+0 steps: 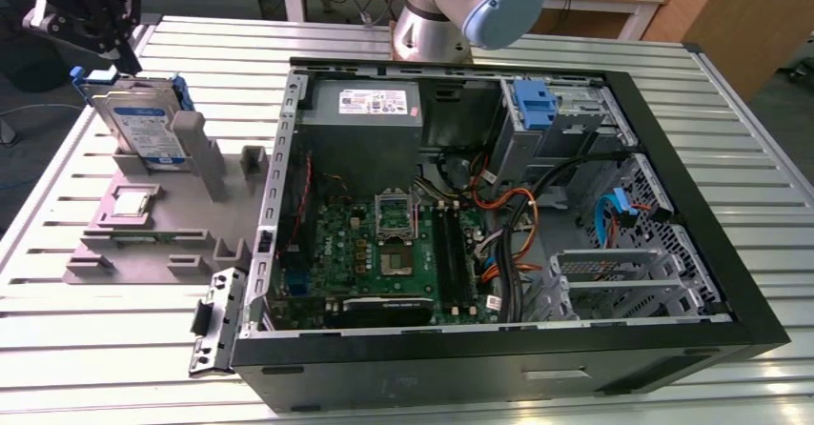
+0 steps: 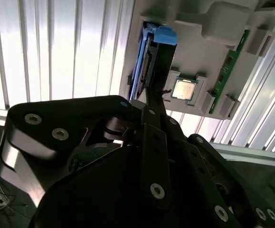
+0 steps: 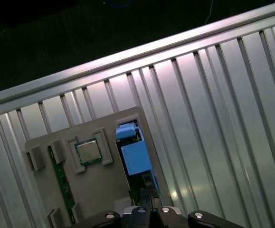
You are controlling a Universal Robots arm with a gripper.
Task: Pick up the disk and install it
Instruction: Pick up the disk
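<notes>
The disk (image 1: 144, 123) stands upright on its edge in a slot of a grey holder (image 1: 152, 239) on the slatted table, at the exterior view's left. It is silver with a blue-and-white label and a blue bracket around it. My black gripper (image 1: 122, 61) hangs just above the disk's top edge, near its middle. Both wrist views look down along the gripper (image 2: 152, 100) (image 3: 145, 197) onto the disk's blue-framed top edge (image 2: 152, 59) (image 3: 135, 159), which lies directly below it. Nothing is lifted.
A square processor chip (image 1: 133, 203) (image 2: 184, 89) (image 3: 86, 152) and a green memory stick (image 2: 230, 66) (image 3: 61, 180) rest in the same holder. An open computer case (image 1: 712, 215) with a motherboard, cables and a blue-tabbed drive bay (image 1: 535, 101) takes the table's middle and right. The arm's base (image 1: 445, 15) stands behind it.
</notes>
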